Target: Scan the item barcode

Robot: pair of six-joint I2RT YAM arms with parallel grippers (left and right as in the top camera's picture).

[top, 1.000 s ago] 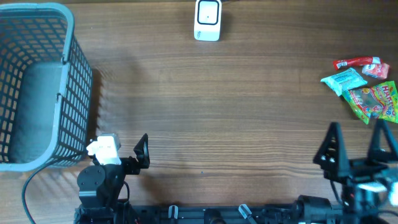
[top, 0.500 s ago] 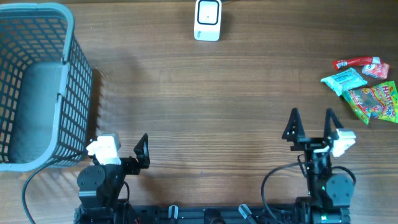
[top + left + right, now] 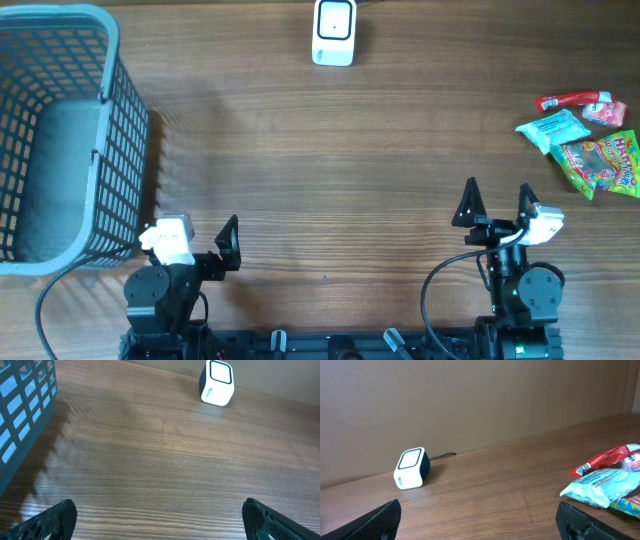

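Left fingers [image 3: 52, 519] and right fingers [image 3: 380, 517] are gaping empty; snack packets [image 3: 583, 135], right edge, probably light, slippery: pinch a seam.

The desk [image 3: 400, 180] is one, and it carries one basket [image 3: 112, 50] and one scanner [image 3: 334, 32]. There are four packets [image 3: 590, 160]: one long red packet [image 3: 565, 100], one small red packet [image 3: 603, 112], one teal packet [image 3: 552, 130] and one green packet [image 3: 605, 165]. The claws number two, one left claw [image 3: 195, 237] and one right claw [image 3: 497, 205], each with two fingers.
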